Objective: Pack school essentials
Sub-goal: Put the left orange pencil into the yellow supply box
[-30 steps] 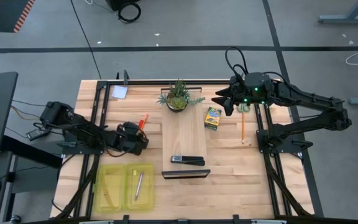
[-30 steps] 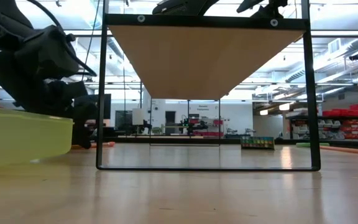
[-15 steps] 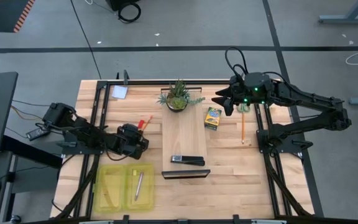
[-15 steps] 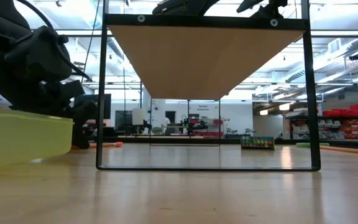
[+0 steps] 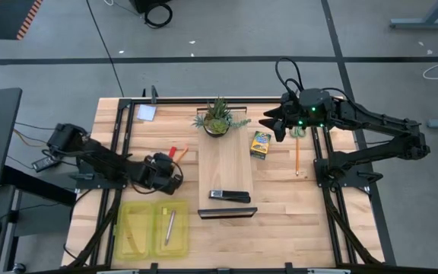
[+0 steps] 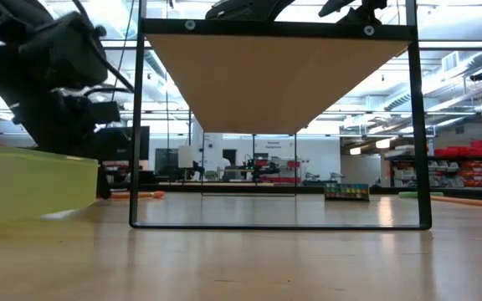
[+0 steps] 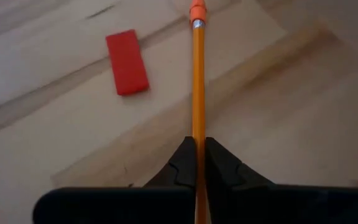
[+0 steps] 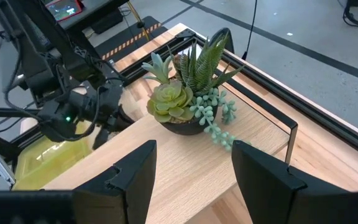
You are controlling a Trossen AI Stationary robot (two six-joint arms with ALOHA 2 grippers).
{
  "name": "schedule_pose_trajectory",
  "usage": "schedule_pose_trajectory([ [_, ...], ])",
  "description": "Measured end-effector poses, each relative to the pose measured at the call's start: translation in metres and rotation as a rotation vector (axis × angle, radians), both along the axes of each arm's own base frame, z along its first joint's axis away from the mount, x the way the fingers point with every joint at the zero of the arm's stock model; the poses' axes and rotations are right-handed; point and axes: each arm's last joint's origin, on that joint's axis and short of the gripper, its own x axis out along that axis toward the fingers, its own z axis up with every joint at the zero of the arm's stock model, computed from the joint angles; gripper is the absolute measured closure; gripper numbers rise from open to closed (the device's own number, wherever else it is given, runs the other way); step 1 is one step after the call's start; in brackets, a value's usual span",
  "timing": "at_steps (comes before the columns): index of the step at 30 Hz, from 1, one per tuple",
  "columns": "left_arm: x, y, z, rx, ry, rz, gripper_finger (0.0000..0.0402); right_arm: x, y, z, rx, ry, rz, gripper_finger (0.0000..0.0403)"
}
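Pencil [image 7: 198,81] newly pinched by left gripper [image 7: 199,163]
Jaws that stood apart a second ago now clamp it just left of the wooden stand, ready for lifting; right gripper [image 8: 193,168] waits half-open.

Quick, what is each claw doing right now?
Left gripper: closed on the orange pencil.
Right gripper: open, holding nothing, near the potted plant.
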Motion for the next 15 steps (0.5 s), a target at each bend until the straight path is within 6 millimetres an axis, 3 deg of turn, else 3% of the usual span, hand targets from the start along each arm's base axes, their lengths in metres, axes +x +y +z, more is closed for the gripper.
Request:
schedule_pose_trajectory([
  [15, -0.004, -0.006, 0.042, -0.049, -0.039, 0.076, 0.0393, 0.0, 0.0, 0.0, -0.018, 0.005, 0.01, 0.0186],
])
